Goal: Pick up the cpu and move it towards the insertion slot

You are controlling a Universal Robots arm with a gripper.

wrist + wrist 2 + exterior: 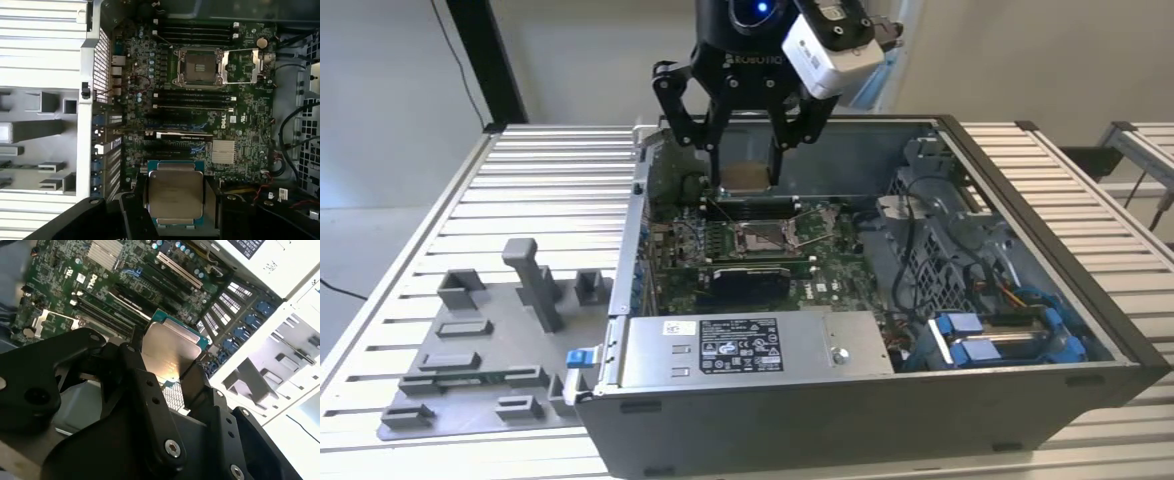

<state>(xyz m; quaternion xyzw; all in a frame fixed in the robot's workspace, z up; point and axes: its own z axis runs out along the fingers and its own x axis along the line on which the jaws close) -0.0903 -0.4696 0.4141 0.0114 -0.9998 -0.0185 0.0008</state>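
Note:
My gripper (747,181) hangs over the back part of the open computer case (1067,300), shut on the cpu (747,176). The cpu is a thin square chip with a silvery top, clamped by its edges between the two black fingers in both wrist views (176,194) (170,352). The insertion slot (761,238) is a square socket with a shiny metal frame on the green motherboard, its retaining bracket swung open beside it (198,66). In the exterior view the cpu is held in the air, above the slot and a little behind it.
A metal power-supply box (747,345) lies along the case's front edge. Cables and blue drive bays (987,335) fill the exterior view's right side of the case. A grey plastic fixture plate (494,350) with blocks and a post sits on the slatted table (400,230) at the exterior view's left.

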